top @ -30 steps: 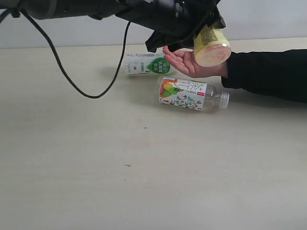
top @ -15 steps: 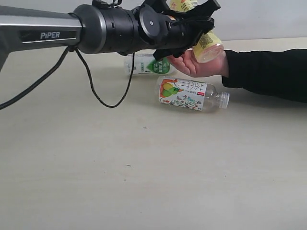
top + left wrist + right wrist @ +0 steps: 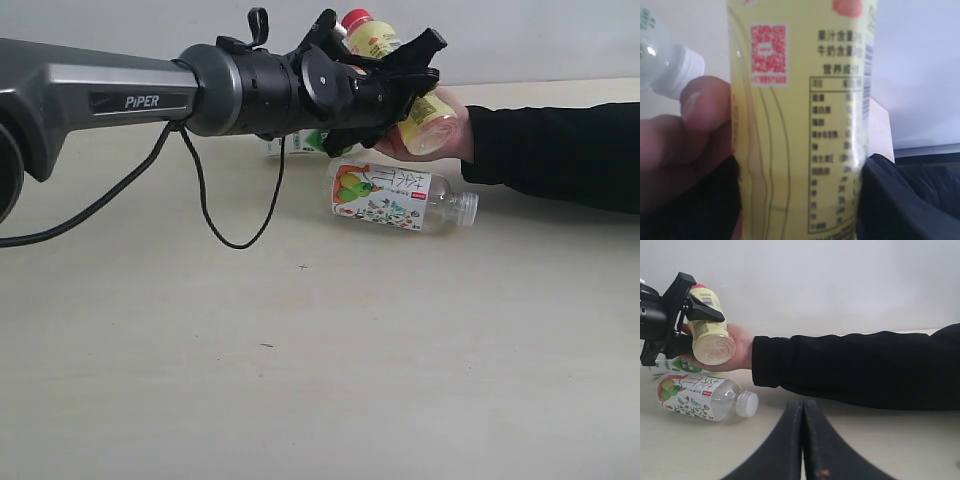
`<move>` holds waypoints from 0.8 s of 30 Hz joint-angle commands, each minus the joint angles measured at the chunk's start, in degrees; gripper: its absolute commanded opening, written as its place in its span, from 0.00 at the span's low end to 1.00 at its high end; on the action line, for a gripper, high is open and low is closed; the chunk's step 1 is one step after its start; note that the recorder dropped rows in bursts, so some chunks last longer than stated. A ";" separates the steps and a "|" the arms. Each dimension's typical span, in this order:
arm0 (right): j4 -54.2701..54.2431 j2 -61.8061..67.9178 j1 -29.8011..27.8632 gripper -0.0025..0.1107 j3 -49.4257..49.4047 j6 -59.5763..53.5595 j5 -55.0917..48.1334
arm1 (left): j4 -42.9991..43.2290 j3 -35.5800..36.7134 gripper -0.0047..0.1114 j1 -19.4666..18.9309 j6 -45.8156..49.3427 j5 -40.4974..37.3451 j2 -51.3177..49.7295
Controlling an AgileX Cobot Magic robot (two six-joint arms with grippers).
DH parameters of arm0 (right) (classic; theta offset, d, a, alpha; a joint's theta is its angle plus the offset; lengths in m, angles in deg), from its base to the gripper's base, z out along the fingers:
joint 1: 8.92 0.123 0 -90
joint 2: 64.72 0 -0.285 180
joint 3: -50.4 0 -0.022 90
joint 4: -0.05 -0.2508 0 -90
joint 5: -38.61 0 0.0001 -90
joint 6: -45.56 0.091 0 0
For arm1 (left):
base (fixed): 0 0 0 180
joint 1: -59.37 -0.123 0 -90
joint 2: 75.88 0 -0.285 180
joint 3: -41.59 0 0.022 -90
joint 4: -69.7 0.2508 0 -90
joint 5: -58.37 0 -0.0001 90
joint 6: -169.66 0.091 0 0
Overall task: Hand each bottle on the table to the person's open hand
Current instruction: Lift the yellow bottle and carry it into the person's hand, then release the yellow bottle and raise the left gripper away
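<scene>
The left arm [image 3: 120, 95] reaches level across the table [image 3: 300, 350] from its left edge toward the back edge, right of the middle. Its grey tube carries the word "PIPER" [image 3: 140, 101], and a black cable [image 3: 225, 240] hangs from it in a loop. The left gripper [image 3: 410, 80] clamps the yellow bottle [image 3: 430, 112] between both fingers. The bottle is tilted, red cap [image 3: 356, 18] uppermost, and its base rests in the person's hand [image 3: 742, 346]. A black sleeve [image 3: 560, 150] runs from that hand to the right edge.

In the left wrist view the yellow label shows a red QR code [image 3: 769, 52] and a table of Chinese print, with the lower rows blurred.

The fruit-label bottle [image 3: 385, 195] lies on its side just in front of the hand, white cap [image 3: 465, 205] toward the right edge. The green-leaf bottle [image 3: 295, 145] lies behind the gripper, partly hidden.

The right gripper [image 3: 803, 407] has its fingers pressed together with nothing between them.
</scene>
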 commanded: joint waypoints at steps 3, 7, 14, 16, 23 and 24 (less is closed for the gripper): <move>-0.07 -0.39 0.15 0.02 -0.25 0.05 0.18 | -0.03 -0.35 0.62 -0.32 -0.20 0.01 -0.24; -0.07 -0.39 0.15 0.02 -0.25 0.05 0.18 | -0.03 -0.35 0.78 -0.32 -0.20 -0.50 -0.24; -0.07 -0.39 0.15 0.02 -0.25 0.05 0.18 | -0.03 -0.35 0.81 -0.32 -0.20 -4.04 -0.24; -0.07 -0.39 0.15 0.02 -0.25 0.05 0.18 | -0.03 -0.35 0.81 -0.32 -0.20 -5.29 -0.13; -0.07 -0.39 0.15 0.02 -0.25 0.05 0.18 | 0.34 -0.35 0.81 -0.32 1.50 -10.60 2.15; -0.07 -0.39 0.15 0.02 -0.25 0.05 0.18 | 0.49 -0.35 0.81 -0.32 1.75 -11.15 2.61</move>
